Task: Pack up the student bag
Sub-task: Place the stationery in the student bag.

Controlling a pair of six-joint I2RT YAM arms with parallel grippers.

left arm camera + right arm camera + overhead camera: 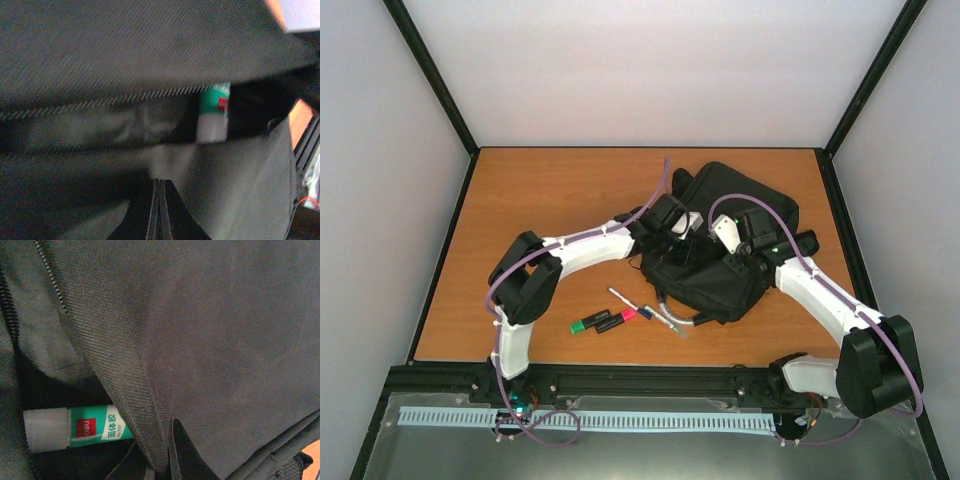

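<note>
Two hands meet on the student bag [715, 285], lying right of centre on the worktop [550, 200]: right hand [167, 450] pinched shut on its pocket flap [140, 390], likely baring the glue stick [75, 429] inside; left hand [159, 210] closed, grip on cloth unclear; markers [605, 320] lie lower centre.

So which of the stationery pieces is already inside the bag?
The green-labelled glue stick, tucked inside the student bag's zip opening; the green-capped marker, pink-capped marker and pens lie out on the table.
</note>
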